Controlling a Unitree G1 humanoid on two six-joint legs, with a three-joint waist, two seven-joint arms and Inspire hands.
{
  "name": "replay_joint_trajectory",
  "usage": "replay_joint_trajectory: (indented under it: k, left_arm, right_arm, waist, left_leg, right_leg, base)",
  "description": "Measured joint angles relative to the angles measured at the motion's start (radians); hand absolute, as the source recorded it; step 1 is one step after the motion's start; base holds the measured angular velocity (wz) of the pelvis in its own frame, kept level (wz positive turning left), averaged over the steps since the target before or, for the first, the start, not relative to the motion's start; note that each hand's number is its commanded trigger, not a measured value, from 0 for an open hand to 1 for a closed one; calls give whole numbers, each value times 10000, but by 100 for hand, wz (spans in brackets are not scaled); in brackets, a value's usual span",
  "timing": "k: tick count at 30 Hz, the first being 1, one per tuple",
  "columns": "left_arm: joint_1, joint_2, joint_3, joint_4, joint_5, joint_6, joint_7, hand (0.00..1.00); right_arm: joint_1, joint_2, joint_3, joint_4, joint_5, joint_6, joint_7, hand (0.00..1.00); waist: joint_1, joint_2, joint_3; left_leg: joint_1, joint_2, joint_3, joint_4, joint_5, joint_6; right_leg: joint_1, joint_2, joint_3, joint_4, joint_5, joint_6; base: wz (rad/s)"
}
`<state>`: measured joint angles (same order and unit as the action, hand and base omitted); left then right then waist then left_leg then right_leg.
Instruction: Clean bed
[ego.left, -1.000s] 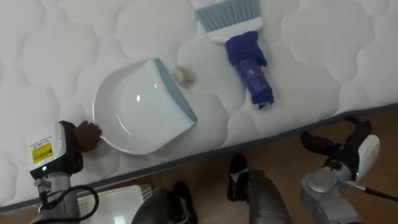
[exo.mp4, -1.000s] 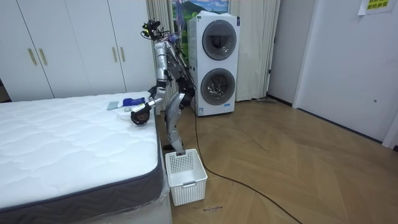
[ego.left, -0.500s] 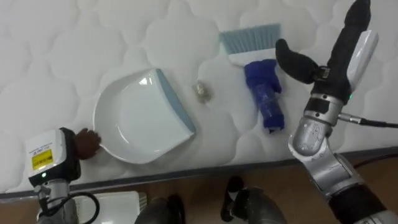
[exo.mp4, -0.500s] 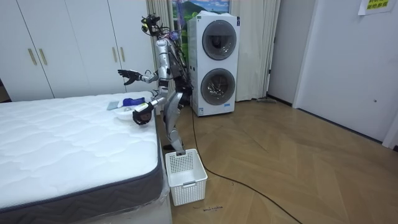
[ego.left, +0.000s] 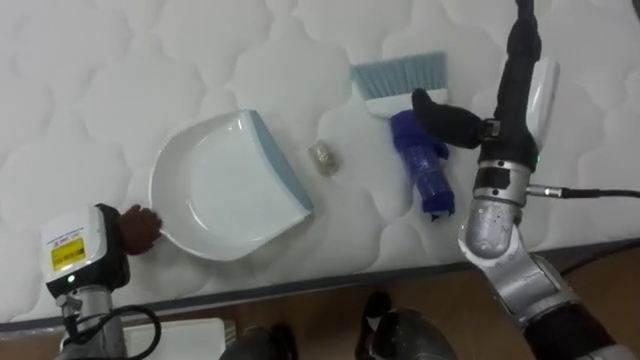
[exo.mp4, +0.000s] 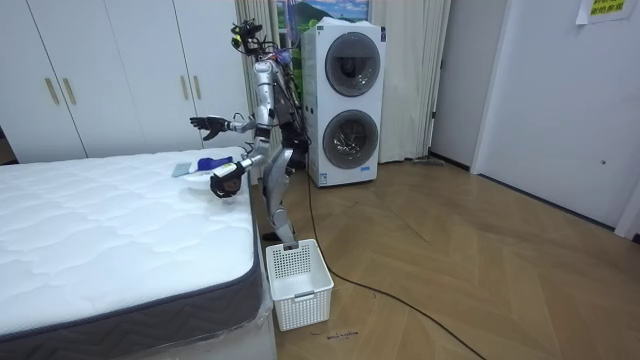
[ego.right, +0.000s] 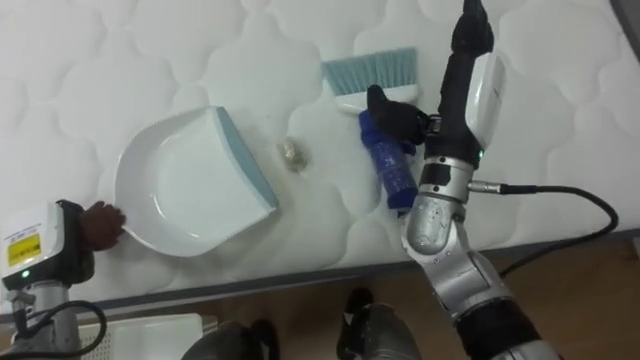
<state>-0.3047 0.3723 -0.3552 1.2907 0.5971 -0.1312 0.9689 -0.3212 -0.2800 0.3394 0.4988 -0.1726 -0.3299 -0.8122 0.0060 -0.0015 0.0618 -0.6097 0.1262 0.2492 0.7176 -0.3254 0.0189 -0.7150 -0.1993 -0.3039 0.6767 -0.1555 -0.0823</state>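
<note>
Just brought right hand (ego.left: 512, 92) over brush (ego.left: 428, 175), fingers wide; grab next, likely. Left hand (ego.left: 138, 228) fingers shut, by dustpan (ego.left: 225, 190).

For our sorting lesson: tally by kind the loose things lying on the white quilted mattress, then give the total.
White round dustpan with a pale blue lip: 1
Hand brush with a blue handle and pale blue bristles: 1
Small crumpled beige scrap: 1
Total: 3
</note>
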Motion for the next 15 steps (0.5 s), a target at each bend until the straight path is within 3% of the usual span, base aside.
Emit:
replay_joint_trajectory:
  k: [10, 15]
  left_arm:
    - [-322, 61, -24, -5, 26, -29, -441, 100]
    - [-544, 62, -26, -11, 40, -41, -823, 100]
  right_arm:
    - [-479, -102, 3, 2258, 2493, 71, 1339, 0]
    - [-644, -213, 33, 3031, 2928, 77, 1738, 0]
  waist:
    - [9, -59, 21]
    - [79, -82, 28]
  left_leg:
    - [-184, -20, -22, 47, 2, 44]
    - [-220, -13, -27, 45, -7, 60]
  right_leg:
    - [-51, -87, -129, -3, 3, 20]
    - [-55, -90, -163, -18, -20, 55]
  base:
    - [3]
    - [3]
